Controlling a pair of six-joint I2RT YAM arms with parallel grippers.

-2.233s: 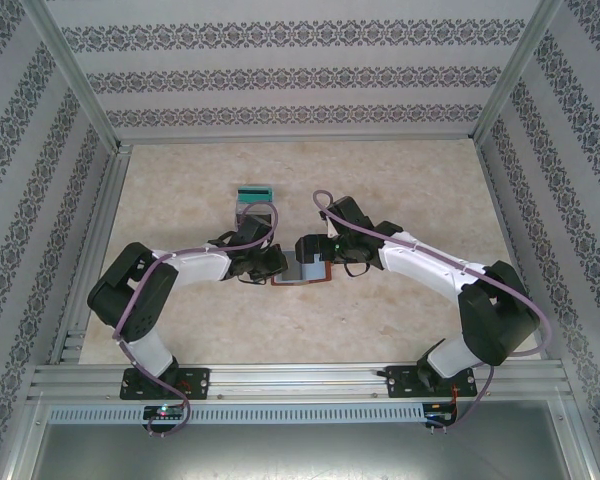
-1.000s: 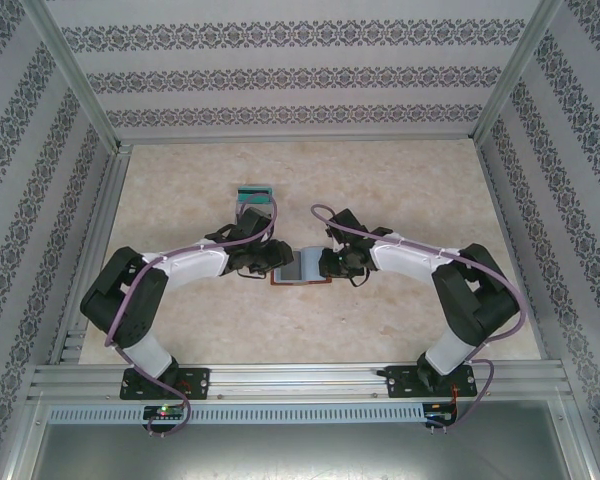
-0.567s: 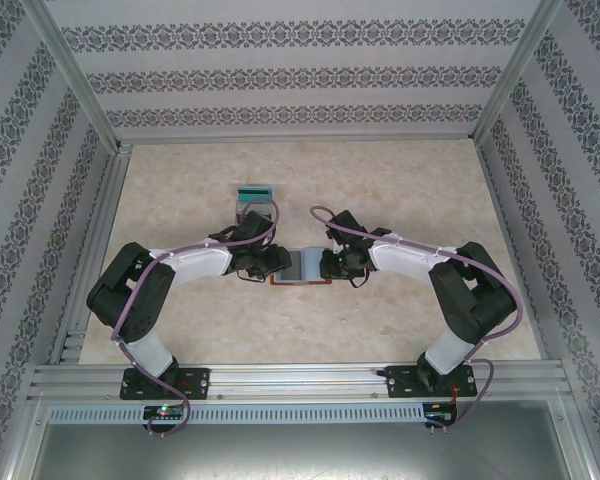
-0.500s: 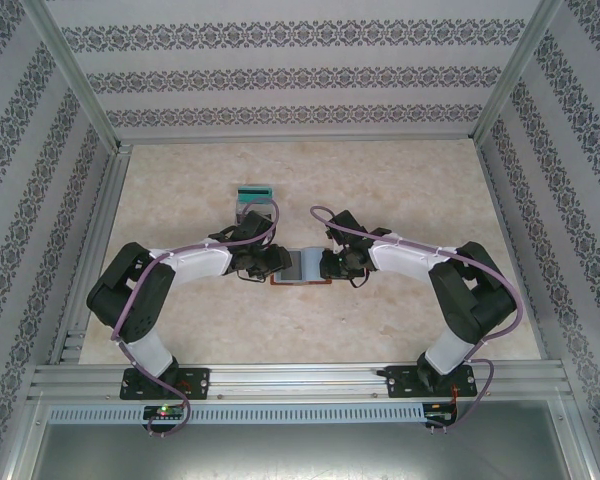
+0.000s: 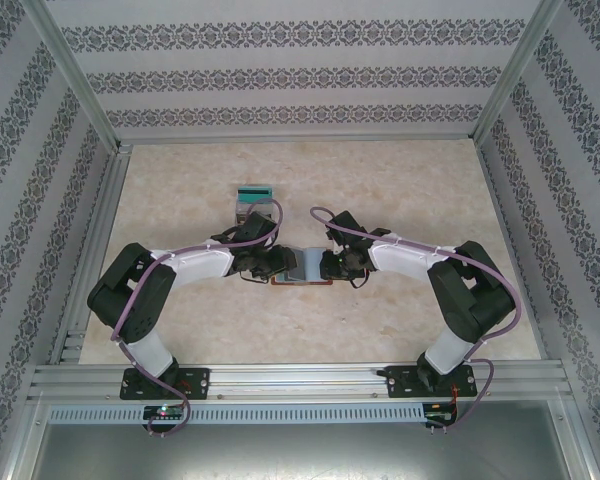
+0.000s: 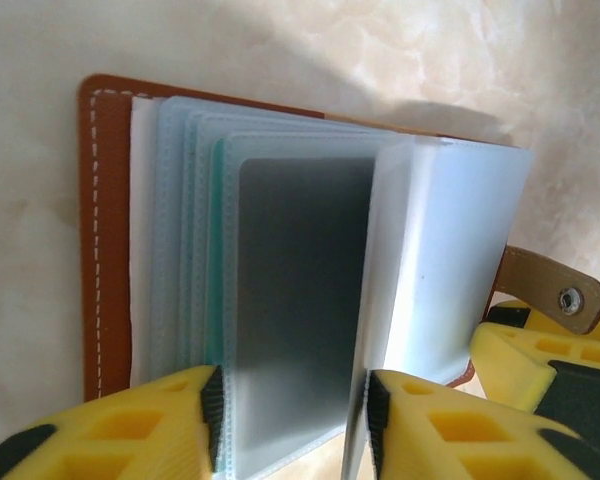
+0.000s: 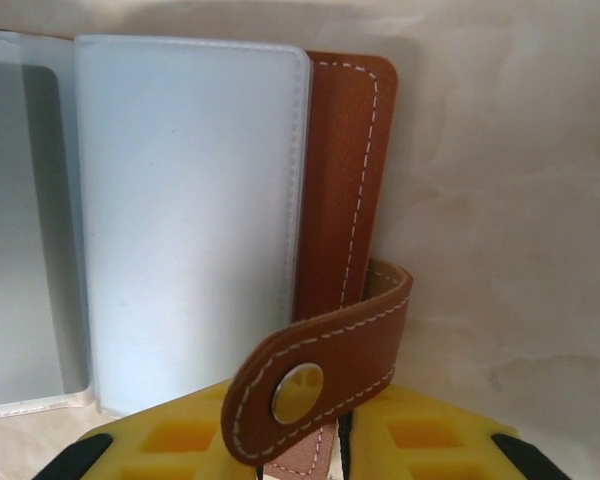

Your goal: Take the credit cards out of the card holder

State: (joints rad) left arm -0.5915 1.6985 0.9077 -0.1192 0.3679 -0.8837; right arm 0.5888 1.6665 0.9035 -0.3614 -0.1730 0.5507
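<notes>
My right gripper is parted at the card holder's strap. My left gripper is parted, astride a floppy, slick-looking sleeve. The grey card is likely stiff: pinch its bottom edge.

No readable text, logos or numbers are showing anywhere. The card holder sleeves and the grey card are facing the camera blank. The strap snap is showing plain metal, no marking legible.

card holder on table, box behind-left
</notes>
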